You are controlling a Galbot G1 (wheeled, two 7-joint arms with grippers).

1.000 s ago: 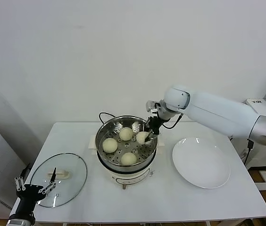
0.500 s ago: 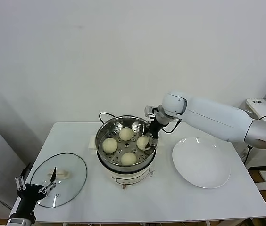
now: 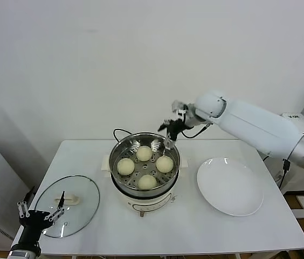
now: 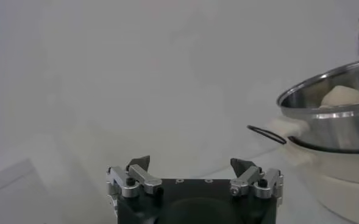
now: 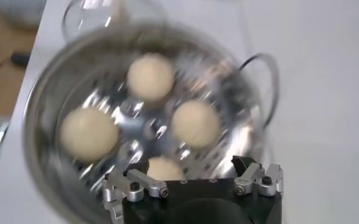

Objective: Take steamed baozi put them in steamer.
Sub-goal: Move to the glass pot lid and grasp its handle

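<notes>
The steel steamer (image 3: 121, 181) stands mid-table on its cream base. Several cream-white baozi lie on its perforated tray: one at the left (image 3: 125, 165), one at the back (image 3: 144, 153), one at the right (image 3: 164, 163), one at the front (image 3: 147, 182). My right gripper (image 3: 169, 131) is open and empty, raised above the steamer's back right rim. Its wrist view looks down on the baozi (image 5: 150, 76) in the steamer (image 5: 45, 103). My left gripper (image 3: 40, 216) is open and empty, held raised off the table's front left corner.
A round glass lid (image 3: 82, 208) with a white handle lies at the front left. A white plate (image 3: 230, 186) lies to the right of the steamer. A black cord (image 3: 121, 131) loops behind the steamer.
My right gripper let go of the baozi at the tray's right side, opened and rose up and back out of the steamer. The left arm has not moved.
</notes>
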